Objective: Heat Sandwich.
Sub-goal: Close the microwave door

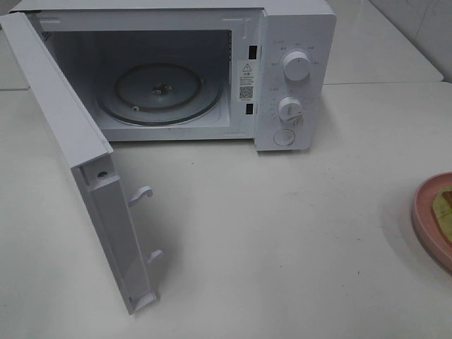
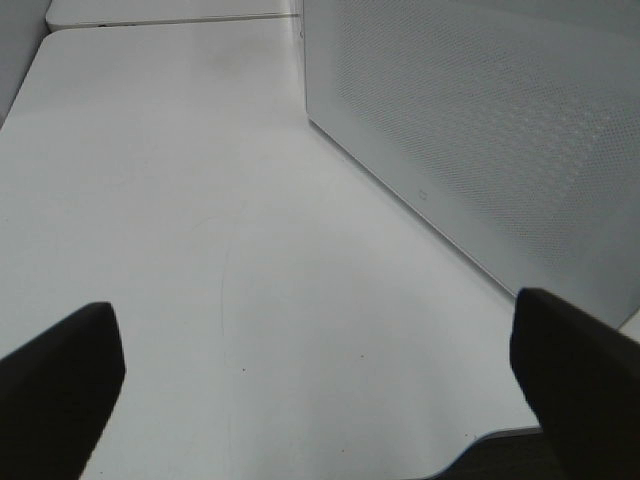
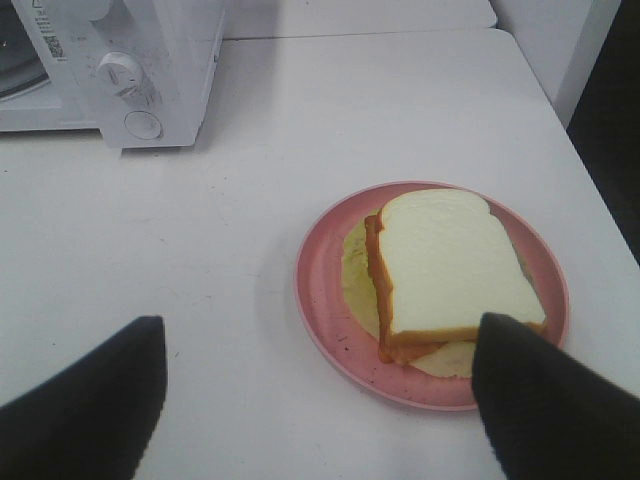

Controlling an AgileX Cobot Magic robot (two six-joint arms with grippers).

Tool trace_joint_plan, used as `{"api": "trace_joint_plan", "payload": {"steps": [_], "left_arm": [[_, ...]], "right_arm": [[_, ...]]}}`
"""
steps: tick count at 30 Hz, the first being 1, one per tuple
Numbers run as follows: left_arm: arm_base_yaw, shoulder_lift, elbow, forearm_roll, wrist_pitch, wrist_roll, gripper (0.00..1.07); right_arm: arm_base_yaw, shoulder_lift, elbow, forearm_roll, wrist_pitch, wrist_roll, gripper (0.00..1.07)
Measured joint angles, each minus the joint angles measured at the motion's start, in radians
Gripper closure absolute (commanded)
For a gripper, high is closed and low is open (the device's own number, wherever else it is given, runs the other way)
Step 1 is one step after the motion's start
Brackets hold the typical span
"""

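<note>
The sandwich (image 3: 455, 265), white bread with tan-orange crust and pale yellow-green filling, lies on a round pink plate (image 3: 325, 290) on the white table. In the exterior high view only a sliver of the sandwich (image 1: 445, 208) and the plate (image 1: 426, 212) shows at the right edge. My right gripper (image 3: 320, 325) hangs open just short of the plate, nothing between its black fingers (image 3: 90, 400). The microwave (image 1: 296, 70) stands at the back with its door (image 1: 78, 155) swung wide open to the left. My left gripper (image 2: 315, 320) is open over bare table beside the door's outer face (image 2: 480, 130).
Inside the microwave a glass turntable (image 1: 159, 92) lies flat with nothing on it. Two knobs (image 1: 295, 66) and a round button sit on its right panel. The door's latch hooks (image 1: 141, 194) stick out toward the table's middle. The table's right edge (image 3: 590, 190) runs close to the plate.
</note>
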Motion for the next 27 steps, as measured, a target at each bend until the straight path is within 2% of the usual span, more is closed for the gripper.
{"api": "trace_joint_plan", "payload": {"steps": [27], "left_arm": [[0.000,0.000,0.000,0.000,0.000,0.000,0.09]], "right_arm": [[0.000,0.000,0.000,0.000,0.000,0.000,0.31]]}}
